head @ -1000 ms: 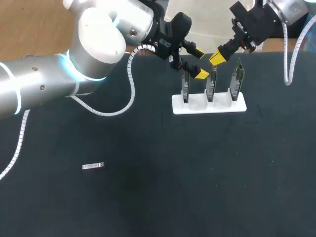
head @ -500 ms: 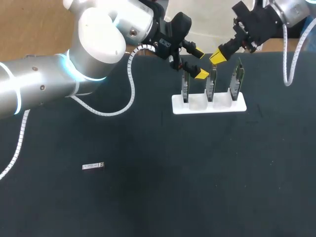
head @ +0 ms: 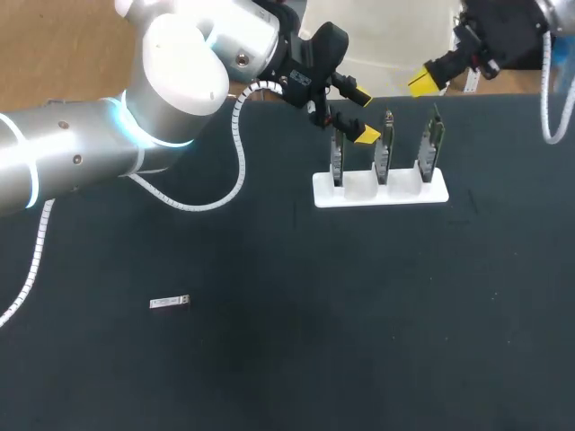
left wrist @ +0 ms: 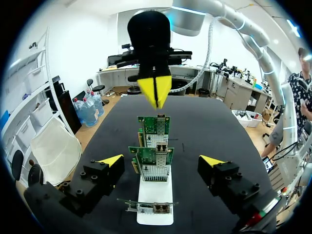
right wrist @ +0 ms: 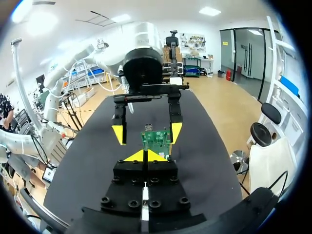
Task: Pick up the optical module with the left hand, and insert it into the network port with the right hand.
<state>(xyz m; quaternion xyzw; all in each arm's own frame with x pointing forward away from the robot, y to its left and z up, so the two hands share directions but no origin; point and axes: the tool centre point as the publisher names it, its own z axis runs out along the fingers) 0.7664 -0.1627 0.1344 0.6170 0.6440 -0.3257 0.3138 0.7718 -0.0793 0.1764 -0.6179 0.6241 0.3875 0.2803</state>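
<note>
Nearest to the robot, the optical module (head: 170, 303) is seen lying flat on the black table (head: 359, 341), on the left half and well apart from both arms; nothing touches it. It is judged to be a small metal-cased bar: light, stiff and rather smooth on its sides, so it can slip or turn if it is pinched only at one end. Because it lies so low on the surface, the fingertips must be brought down almost to the table before they are closed. The hold is best taken across the two long sides near the middle, so that one end is left free for the other gripper and for the port. The contact end is to be considered delicate and should not be squeezed. Further away, a white holder (head: 379, 192) is placed with three network cards (head: 384, 154) standing upright in it. In the left wrist view a network port (left wrist: 156, 171) is shown as a silver cage on a card's face. The cards are thin and seem only slotted in, so a hard push could tip them. The left gripper (head: 359, 114) is held at the near end of this row, its fingers spread wide on either side of the cards and, as far as can be told, not touching them. At the far edge of the table the right gripper (head: 424, 83) is held with its yellow tips pressed together on nothing.
</note>
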